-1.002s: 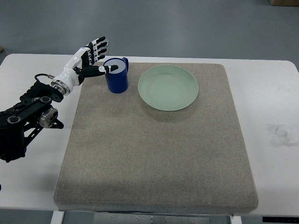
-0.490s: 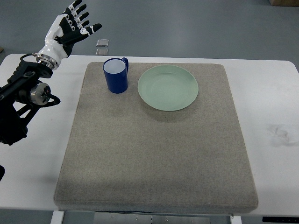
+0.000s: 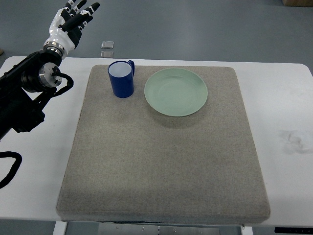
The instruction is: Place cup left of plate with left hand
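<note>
In the upper centre of the frame, the blue cup (image 3: pixel 121 78) stands upright on the grey felt mat (image 3: pixel 161 161), its white interior visible and its handle turned toward the upper right. It sits just beside the left edge of the pale green plate (image 3: pixel 176 91), with a narrow strip of mat between the two; they are not touching. The plate lies flat and nothing is on it. At the upper left corner of the frame, the left hand (image 3: pixel 69 22) is raised beyond the far edge of the white table (image 3: pixel 283 98), well apart from the cup. Its fingers (image 3: pixel 84 11) are spread and hold nothing. The black forearm and wrist joint run down the left edge of the frame over the bare table top. The right arm does not show anywhere in the view. Assessment: the placement called for appears complete. The cup occupies the required position left of the plate, is free-standing, and shows no lean that would suggest instability. The hand has no contact with the cup. What remains, on this evidence, is at most for the arm to return to a rest position; no correction of the cup's position looks necessary. One small point: the cup stands close to the upper left corner of the mat, but fully on it. Two small square items (image 3: pixel 106 49) lie on the floor beyond the table, unconnected with the task.
</note>
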### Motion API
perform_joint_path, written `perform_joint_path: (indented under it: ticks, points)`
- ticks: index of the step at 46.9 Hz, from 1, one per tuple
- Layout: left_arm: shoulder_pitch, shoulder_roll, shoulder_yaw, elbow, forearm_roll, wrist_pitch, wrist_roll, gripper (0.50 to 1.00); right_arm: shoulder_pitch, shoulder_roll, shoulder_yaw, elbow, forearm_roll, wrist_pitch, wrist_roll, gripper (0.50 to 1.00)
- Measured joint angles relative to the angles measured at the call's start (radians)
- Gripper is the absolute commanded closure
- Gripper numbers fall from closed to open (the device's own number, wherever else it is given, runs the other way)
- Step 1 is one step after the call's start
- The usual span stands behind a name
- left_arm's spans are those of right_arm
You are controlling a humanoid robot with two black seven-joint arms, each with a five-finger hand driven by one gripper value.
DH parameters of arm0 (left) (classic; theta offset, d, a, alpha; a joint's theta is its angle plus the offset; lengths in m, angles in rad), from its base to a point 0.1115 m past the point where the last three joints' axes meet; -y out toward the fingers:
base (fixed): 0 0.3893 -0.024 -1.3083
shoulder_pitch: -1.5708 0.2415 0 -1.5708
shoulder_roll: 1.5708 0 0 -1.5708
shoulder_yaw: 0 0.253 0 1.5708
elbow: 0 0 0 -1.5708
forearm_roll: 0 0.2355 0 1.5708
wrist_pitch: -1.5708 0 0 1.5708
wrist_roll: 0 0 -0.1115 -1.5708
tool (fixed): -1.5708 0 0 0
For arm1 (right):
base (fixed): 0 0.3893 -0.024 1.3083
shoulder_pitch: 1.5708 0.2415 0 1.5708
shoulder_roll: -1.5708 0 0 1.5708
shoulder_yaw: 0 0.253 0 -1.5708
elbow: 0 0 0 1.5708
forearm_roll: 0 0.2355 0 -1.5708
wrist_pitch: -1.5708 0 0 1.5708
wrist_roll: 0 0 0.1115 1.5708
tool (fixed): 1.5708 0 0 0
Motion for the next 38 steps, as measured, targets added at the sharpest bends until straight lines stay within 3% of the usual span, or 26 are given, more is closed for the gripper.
perform_joint_path:
  ticks: [7, 20, 38]
  points:
    - [-0.031, -0.040, 0.005, 0.092, -0.032, -0.002, 0.003, 0.540, 0.000, 0.000, 0.000, 0.000, 0.000, 0.000, 0.000, 0.568]
    - [-0.034, -0.054, 0.005, 0.097, -0.032, -0.011, 0.000, 0.506, 0.000, 0.000, 0.000, 0.000, 0.000, 0.000, 0.000, 0.568]
    - [-0.034, -0.072, 0.000, 0.099, -0.034, -0.014, -0.002, 0.506, 0.000, 0.000, 0.001, 0.000, 0.000, 0.000, 0.000, 0.568]
